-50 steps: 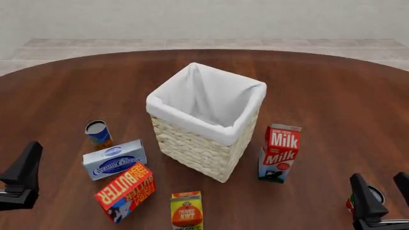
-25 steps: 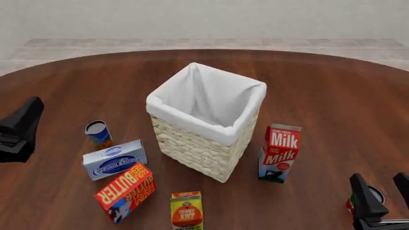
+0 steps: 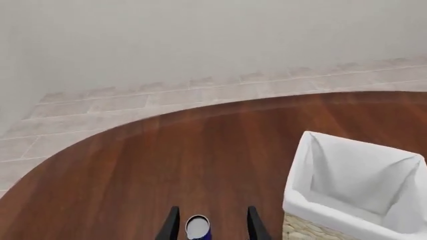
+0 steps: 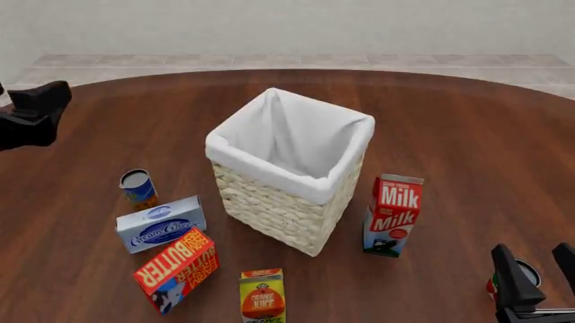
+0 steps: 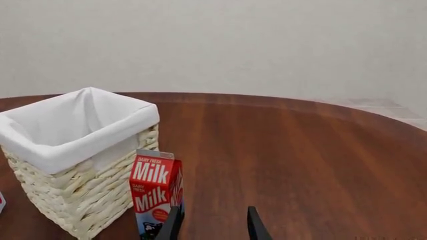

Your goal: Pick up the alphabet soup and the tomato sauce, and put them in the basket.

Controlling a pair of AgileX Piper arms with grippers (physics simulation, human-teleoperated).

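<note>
My jaws stand spread on both sides, pinching nothing. My left gripper (image 3: 212, 227) hangs high at the far left, its fingers framing the small blue-and-orange alphabet soup can (image 4: 139, 187) with grey metal top, which stands on the brown wooden table (image 4: 467, 134) left of the big cream wicker basket (image 4: 289, 171) with white cloth lining. My right gripper (image 4: 537, 276) sits near right — the red, white and green tomato sauce can (image 4: 512, 279) shows between its fingers, right of the red milk carton (image 4: 392, 215).

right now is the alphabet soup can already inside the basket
No, the alphabet soup stands on the table left of the basket, whose lining shows nothing inside.
</note>
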